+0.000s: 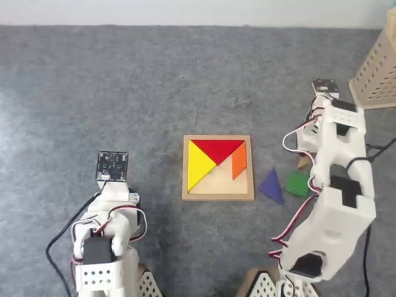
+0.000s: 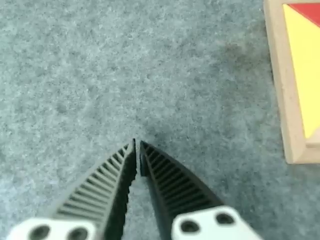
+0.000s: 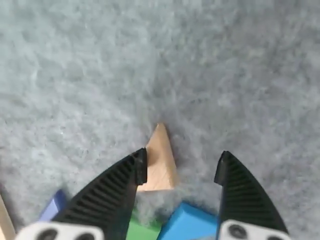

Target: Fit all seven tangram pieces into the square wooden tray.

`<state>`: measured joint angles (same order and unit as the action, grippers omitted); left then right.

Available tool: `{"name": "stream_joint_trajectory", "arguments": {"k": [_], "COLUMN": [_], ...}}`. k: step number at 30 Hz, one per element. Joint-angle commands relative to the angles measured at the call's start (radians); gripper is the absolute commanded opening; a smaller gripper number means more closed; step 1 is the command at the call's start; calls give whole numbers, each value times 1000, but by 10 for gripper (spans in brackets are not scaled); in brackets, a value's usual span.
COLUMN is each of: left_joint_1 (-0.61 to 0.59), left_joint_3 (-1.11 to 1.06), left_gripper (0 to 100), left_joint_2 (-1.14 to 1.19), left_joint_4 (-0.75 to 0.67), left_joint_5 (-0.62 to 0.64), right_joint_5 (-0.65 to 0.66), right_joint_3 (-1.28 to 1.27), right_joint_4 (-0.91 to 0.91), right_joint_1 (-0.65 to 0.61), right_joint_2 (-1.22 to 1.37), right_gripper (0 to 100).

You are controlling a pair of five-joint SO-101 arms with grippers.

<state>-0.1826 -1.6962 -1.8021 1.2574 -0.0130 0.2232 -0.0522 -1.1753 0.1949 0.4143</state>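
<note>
Tray: the tray [image 1: 218, 195] lies mid-table between the arms. Red [image 1: 216, 148], yellow [image 1: 198, 166] and orange [image 1: 239, 164] pieces sit in it, and its lower part is bare.
Loose pieces: purple [image 1: 271, 184] and green [image 1: 297, 184] lie on the mat just right of the tray. The wood triangle [image 3: 159, 157] and the blue piece [image 3: 187, 222] lie by the right arm. By my count four pieces are not yet placed.
Right gripper: the right gripper [image 3: 183, 154] hangs low over the mat with its jaws wide apart. The wood triangle is off-centre, its edge under one finger [image 3: 135, 172]. I cannot tell whether they touch.
Left gripper: the left gripper [image 2: 138, 146] has its jaws together and holds nothing. It is over bare mat, near the tray's left rim.
Risk, grasp: if the jaws close from here, the near finger likely lands on the triangle or shoves it sideways instead of pinching it.
Risk, piece: it looks thin and flat on a soft mat, so the fingers may ride over it or tip it up on edge.
Risk, neighbours: blue and green crowd the gripper's base. A low sweep could drag them along or stack them.
Risk, tray: a crooked hold would likely catch the rim or knock the orange piece out of place.
</note>
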Motion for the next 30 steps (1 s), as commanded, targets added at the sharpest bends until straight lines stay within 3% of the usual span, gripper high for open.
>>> {"name": "stream_joint_trajectory", "arguments": {"k": [1,10,17,30], "left_joint_1": [3,3,3,3], "left_joint_3": [12,12,12,12], "left_gripper": [12,12,12,12], "left_joint_2": [-17,-17,-17,-17], "left_joint_4": [5,5,5,5], "left_joint_5": [8,8,8,8], "right_joint_5": [-5,28,25,20], "right_joint_3": [48,48,48,17], "right_joint_4": [-12,-19,-19,-176], "right_joint_1": [-8,-137,-147,-114], "right_joint_2": [-1,10,7,-240], "right_gripper": [224,219,84,166]}}
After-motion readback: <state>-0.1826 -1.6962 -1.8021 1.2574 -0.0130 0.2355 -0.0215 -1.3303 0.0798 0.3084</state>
